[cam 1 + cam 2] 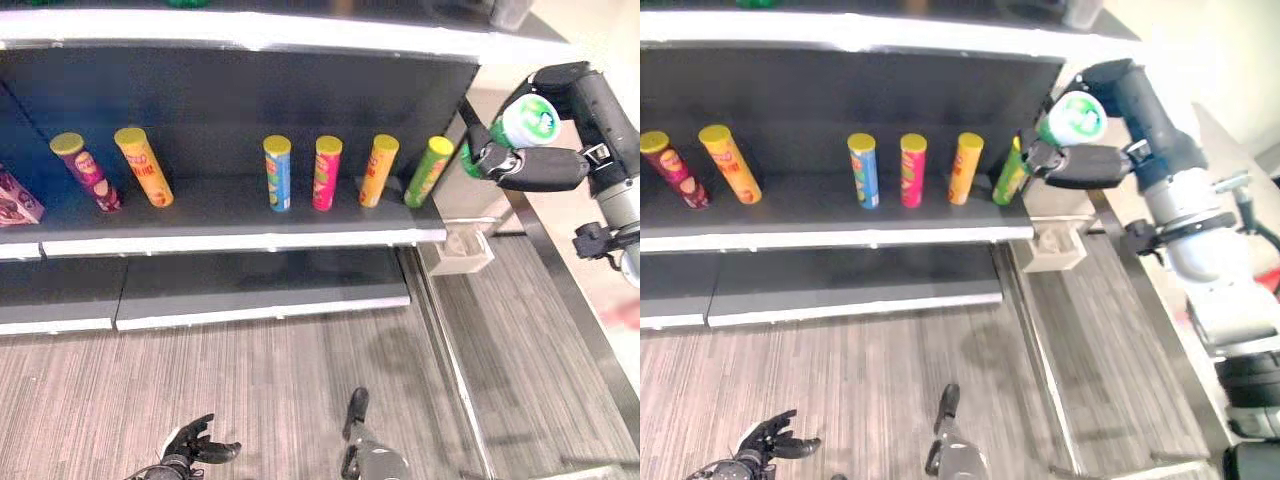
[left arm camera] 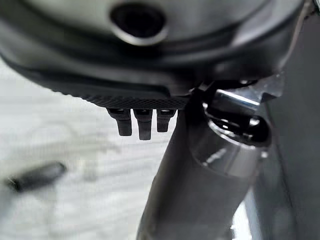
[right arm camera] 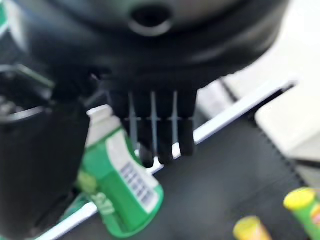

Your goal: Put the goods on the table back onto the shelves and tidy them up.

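My right hand (image 1: 535, 165) is shut on a green plastic bottle (image 1: 528, 122) with a white lid, held in the air just past the right end of the dark middle shelf (image 1: 220, 215). The right wrist view shows that bottle (image 3: 125, 185) between the thumb and the fingers (image 3: 155, 125). Several chip cans stand leaning on the shelf: purple (image 1: 87, 170), orange (image 1: 144, 166), blue (image 1: 278, 173), pink (image 1: 327, 173), orange (image 1: 379, 170) and green (image 1: 429, 171). My left hand (image 1: 190, 448) hangs low over the floor at the lower left, open and holding nothing.
A pink box (image 1: 15, 200) lies at the shelf's far left. A lower shelf (image 1: 260, 285) sits beneath, and an upper board (image 1: 250, 30) overhangs the cans. A small white holder (image 1: 462, 250) hangs at the shelf's right corner. A metal rail (image 1: 560, 270) runs along the right.
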You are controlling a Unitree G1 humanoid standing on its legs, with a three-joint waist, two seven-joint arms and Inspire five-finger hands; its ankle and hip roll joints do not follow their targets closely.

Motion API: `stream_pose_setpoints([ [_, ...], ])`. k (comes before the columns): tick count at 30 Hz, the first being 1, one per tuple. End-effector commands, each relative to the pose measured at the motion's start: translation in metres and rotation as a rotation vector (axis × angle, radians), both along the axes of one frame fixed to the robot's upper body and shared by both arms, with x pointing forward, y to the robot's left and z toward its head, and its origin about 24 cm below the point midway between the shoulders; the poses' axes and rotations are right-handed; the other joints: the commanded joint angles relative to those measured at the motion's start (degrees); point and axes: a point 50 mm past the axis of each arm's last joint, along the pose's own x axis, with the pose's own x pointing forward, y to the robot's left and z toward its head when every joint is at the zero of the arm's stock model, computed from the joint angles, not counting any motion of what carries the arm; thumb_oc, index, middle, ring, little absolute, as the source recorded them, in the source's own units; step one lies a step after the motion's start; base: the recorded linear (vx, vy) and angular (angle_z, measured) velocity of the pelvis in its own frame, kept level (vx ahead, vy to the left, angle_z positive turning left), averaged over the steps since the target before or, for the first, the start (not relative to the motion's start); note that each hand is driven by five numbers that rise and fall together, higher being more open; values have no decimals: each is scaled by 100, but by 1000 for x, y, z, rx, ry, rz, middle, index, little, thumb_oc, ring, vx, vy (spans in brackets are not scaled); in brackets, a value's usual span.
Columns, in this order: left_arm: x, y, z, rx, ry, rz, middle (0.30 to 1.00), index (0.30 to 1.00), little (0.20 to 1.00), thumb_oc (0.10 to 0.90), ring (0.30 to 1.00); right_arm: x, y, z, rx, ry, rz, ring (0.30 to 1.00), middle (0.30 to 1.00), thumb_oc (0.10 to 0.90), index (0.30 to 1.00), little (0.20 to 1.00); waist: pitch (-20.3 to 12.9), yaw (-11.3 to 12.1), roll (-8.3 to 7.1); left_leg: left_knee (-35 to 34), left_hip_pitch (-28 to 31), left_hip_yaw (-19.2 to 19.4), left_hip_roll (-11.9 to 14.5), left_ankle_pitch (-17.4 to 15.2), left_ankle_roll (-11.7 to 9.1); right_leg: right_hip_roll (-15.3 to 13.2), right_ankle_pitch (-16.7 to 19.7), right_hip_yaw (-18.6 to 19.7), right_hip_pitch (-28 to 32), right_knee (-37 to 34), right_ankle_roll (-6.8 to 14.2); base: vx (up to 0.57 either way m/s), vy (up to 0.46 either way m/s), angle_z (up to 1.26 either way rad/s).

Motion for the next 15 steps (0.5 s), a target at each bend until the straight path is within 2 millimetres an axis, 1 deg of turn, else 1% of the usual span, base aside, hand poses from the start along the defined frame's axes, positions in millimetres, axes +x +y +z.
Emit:
stream_pose_setpoints([
  [1,18,17,16,72,-87,-78,900,900,900,800,900,-30,7,83,86,-400,92,300,300,400,300,300,-417,281,-282,5,-738,150,-124,6,-56,-91,-664,-48,550,51,647,165,-163,19],
  [4,17,13,15,61,-85,-74,900,900,900,800,900,-29,12,87,81,-406,109,300,300,400,300,300,-482,270,-270,5,-676,159,-30,3,-121,-14,-763,-117,662,29,609,145,-136,8],
  [5,16,15,14,53,-84,-41,900,900,900,800,900,-24,18,94,60,-400,113,300,300,400,300,300,-520,339,-298,80,-537,188,77,11,-221,115,-943,-159,830,29,511,244,-294,-1],
  [6,17,18,16,55,-91,-26,900,900,900,800,900,-17,24,101,56,-388,128,300,300,400,300,300,-446,416,-377,651,-688,158,173,-142,-308,159,-1048,-174,913,29,423,201,-311,-1],
  [7,17,18,16,52,-97,-16,900,900,900,800,900,-14,28,104,56,-379,144,300,300,400,300,300,-390,444,-410,986,-837,115,237,-196,-347,179,-1109,-193,963,29,363,76,-266,2],
  [8,18,19,17,49,-102,-3,900,900,900,800,900,-9,37,112,54,-376,175,300,300,400,300,300,-301,510,-456,1583,-1092,-11,333,-159,-441,213,-1205,-235,1068,29,259,30,-188,4],
  [10,21,20,18,46,-114,6,900,900,900,800,900,-8,43,118,77,-377,219,300,300,400,300,300,-193,584,-497,2260,-1421,-171,468,100,-557,264,-1284,-305,1156,29,150,37,-157,10],
  [11,19,21,18,48,-110,8,900,900,900,800,900,-7,44,120,94,-375,238,300,300,400,300,300,-164,612,-511,2479,-1541,-252,504,202,-596,285,-1326,-351,1192,29,114,34,-104,12],
  [13,16,22,16,49,-92,16,900,900,900,800,900,-5,46,124,120,-365,263,300,300,400,300,300,-109,629,-537,2556,-1676,-250,629,318,-604,318,-1397,-449,1268,29,97,32,-41,13],
  [14,13,22,15,48,-78,13,900,900,900,800,900,-4,47,126,121,-356,270,300,300,400,300,300,-110,627,-536,2344,-1658,-160,691,303,-577,313,-1412,-480,1280,29,122,46,33,24],
  [15,11,23,14,48,-69,9,900,900,900,800,900,-2,48,126,121,-348,270,300,300,400,300,300,-124,630,-532,2100,-1626,-95,699,252,-546,289,-1420,-493,1273,29,149,57,79,24],
])
